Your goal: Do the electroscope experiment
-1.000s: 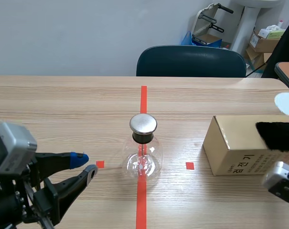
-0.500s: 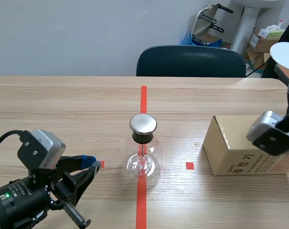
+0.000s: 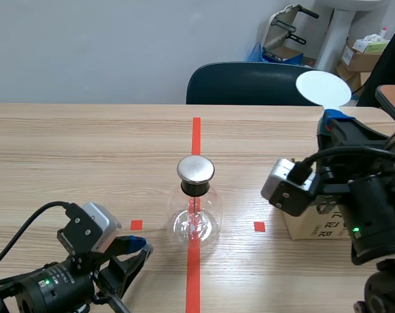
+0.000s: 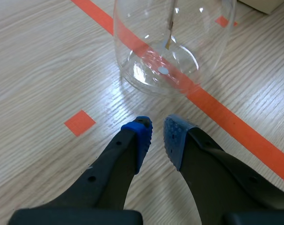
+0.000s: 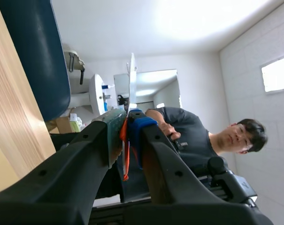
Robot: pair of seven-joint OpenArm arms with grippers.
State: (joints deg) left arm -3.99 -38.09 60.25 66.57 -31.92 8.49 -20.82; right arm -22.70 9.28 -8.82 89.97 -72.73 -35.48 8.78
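Flask: your one electroscope flask [image 3: 196,207] is standing upright on the centre tape line, its cap [image 3: 196,169] pointing up.
Disc: your right gripper [image 3: 334,119] is clamping the one white disc [image 3: 322,88] aloft, disc end uppermost.
Left: your left gripper [image 4: 157,133] is sitting just beside the flask, barely parted and holding nothing.
Room: your wooden table [image 3: 86,143] is carrying one cardboard box [image 3: 313,229], with one dark chair [image 3: 259,83] and a grey wall beyond.

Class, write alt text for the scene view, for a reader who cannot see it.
A round glass flask with a metal cap stands on a red tape line at the middle of a wooden table. The right gripper, raised, holds up a white disc near a cardboard box; the left gripper sits low beside the flask, apart from it.
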